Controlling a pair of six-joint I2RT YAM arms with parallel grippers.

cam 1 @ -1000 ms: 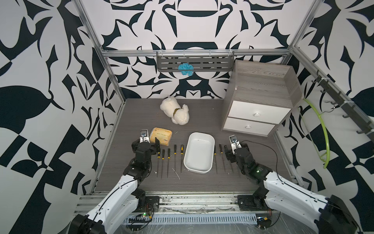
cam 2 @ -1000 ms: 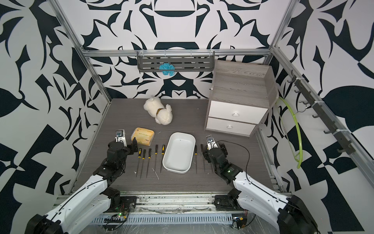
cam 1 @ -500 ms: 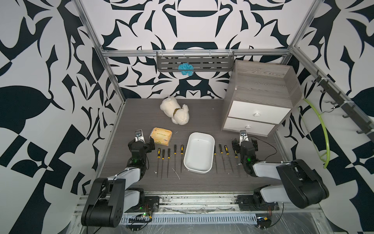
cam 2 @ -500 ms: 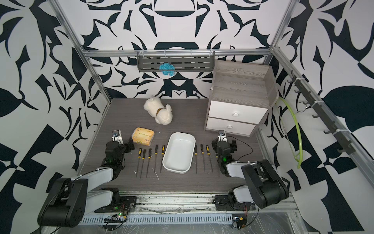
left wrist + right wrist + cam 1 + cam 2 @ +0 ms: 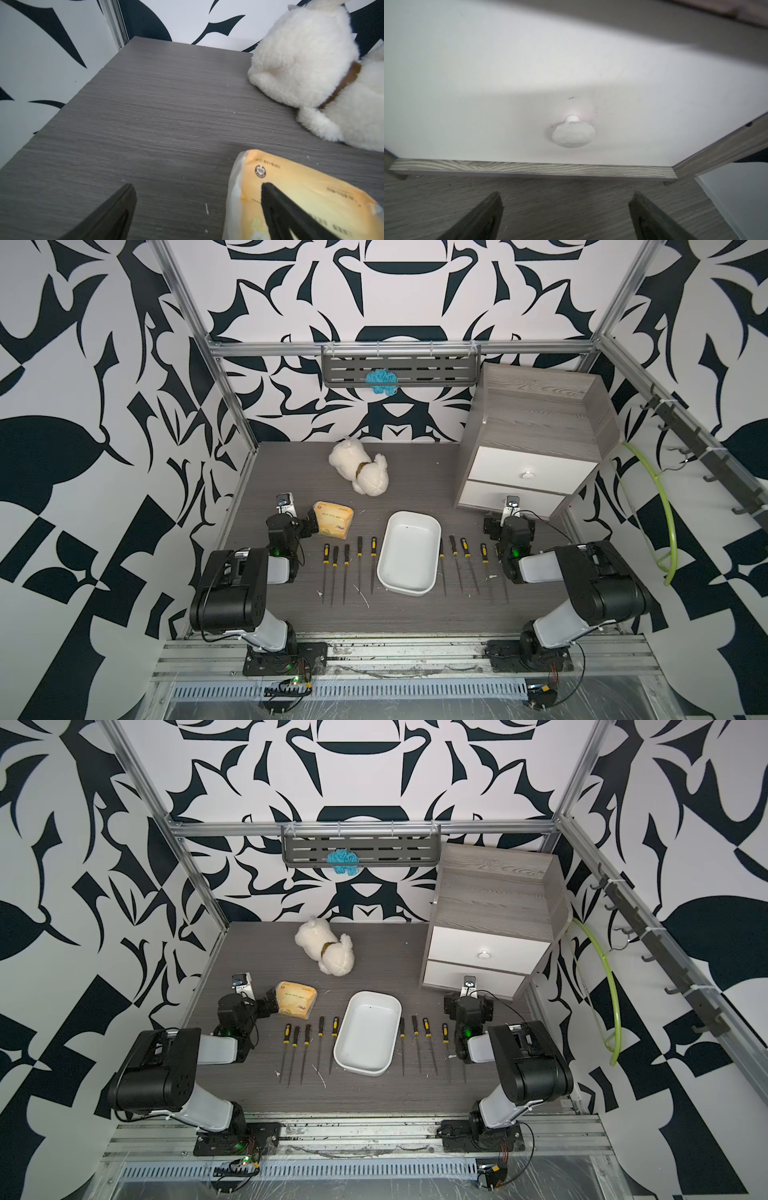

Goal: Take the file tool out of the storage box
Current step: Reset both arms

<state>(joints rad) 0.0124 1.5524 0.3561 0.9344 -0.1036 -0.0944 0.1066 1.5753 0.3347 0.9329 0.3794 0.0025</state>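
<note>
storage box (image 5: 409, 560) | arms (image 5: 232, 593) folded low | left claw (image 5: 197, 185), right claw (image 5: 566, 192) spread

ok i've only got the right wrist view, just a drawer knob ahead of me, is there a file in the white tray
observer: No, the storage box is empty in both top views.
operator: where are the files then
observer: On the table: five files on the left arm's side of the box, at least four more on the right arm's side.
operator: and the left gripper
observer: The left gripper is open, holding nothing, right beside a yellow packet.
</note>
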